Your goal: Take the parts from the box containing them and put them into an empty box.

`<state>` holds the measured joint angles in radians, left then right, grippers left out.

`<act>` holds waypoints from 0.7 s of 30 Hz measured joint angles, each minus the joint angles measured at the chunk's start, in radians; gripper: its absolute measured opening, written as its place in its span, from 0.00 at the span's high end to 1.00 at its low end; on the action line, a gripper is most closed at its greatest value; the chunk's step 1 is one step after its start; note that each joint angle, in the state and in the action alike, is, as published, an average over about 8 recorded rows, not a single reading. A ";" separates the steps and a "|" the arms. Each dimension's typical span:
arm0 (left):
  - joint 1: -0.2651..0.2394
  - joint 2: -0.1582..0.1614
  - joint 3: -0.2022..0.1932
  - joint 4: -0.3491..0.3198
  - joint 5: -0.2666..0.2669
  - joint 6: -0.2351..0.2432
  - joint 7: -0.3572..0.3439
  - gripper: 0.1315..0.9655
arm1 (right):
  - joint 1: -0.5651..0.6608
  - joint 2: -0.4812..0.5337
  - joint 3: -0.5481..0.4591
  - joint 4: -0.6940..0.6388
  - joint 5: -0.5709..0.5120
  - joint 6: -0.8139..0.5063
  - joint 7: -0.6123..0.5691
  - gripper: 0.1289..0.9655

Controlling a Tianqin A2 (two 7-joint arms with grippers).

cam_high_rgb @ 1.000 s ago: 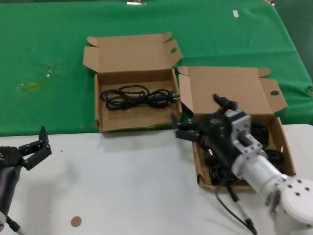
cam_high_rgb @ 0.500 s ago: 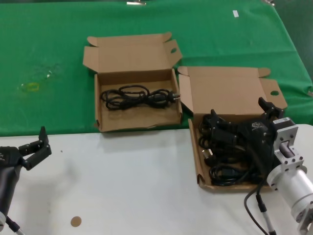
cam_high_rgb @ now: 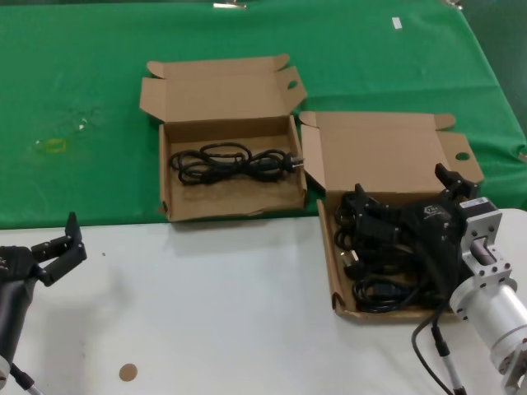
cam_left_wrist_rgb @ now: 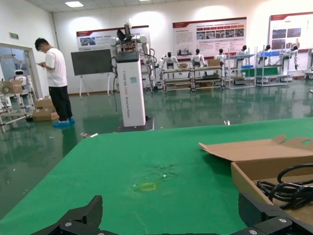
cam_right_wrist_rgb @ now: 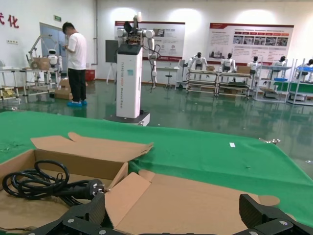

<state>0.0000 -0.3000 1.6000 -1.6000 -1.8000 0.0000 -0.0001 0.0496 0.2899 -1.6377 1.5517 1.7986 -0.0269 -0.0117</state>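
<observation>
Head view: two open cardboard boxes on the green cloth — the far-left box [cam_high_rgb: 230, 169] holds one coiled cord [cam_high_rgb: 233, 161]; the near-right box [cam_high_rgb: 403, 247] holds a pile of black cords [cam_high_rgb: 375, 263], count unclear; right gripper [cam_high_rgb: 408, 202] hangs over that pile, fingers spread, nothing pinched; left gripper [cam_high_rgb: 58, 247] is raised at the table's near-left edge, fingers apart, empty. Left wrist view: one cord [cam_left_wrist_rgb: 288, 188] in the box, two finger tips apart. Right wrist view: one plugged cord [cam_right_wrist_rgb: 46, 186] in the far box, fingertips wide.
</observation>
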 joint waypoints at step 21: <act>0.000 0.000 0.000 0.000 0.000 0.000 0.000 0.00 | 0.000 0.000 0.000 0.000 0.000 0.000 0.000 0.00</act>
<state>0.0000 -0.3000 1.6000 -1.6000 -1.8000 0.0000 0.0000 0.0496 0.2899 -1.6377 1.5517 1.7986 -0.0269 -0.0117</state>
